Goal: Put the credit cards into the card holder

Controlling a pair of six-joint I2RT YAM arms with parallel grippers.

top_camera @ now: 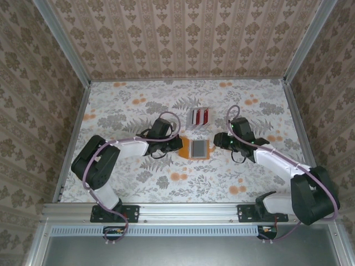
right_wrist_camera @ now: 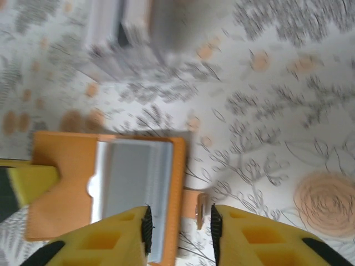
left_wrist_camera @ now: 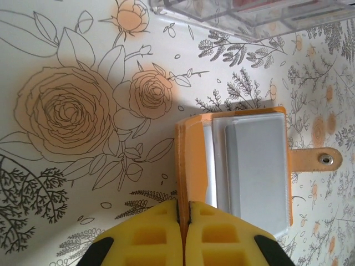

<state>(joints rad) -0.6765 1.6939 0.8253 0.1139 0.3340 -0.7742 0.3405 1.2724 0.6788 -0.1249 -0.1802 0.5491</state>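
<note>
The orange card holder (top_camera: 198, 158) lies open in the middle of the table, its grey-blue inside facing up. Its grey plastic sleeves look empty and also show in the right wrist view. My left gripper (left_wrist_camera: 183, 213) is shut on the upright orange flap at the left side of the card holder (left_wrist_camera: 191, 160); from above, the left gripper (top_camera: 176, 143) sits against that side. My right gripper (right_wrist_camera: 180, 230) is open just right of the holder, with the snap tab (right_wrist_camera: 197, 208) standing loose between its jaws. From above, the right gripper (top_camera: 218, 139) is beside the holder.
A clear rack (top_camera: 198, 116) with red strips stands just behind the holder; the rack (left_wrist_camera: 249, 11) is close above it in the left wrist view. The flowered tablecloth (top_camera: 127, 111) is bare to the left and right. Patterned walls enclose the table.
</note>
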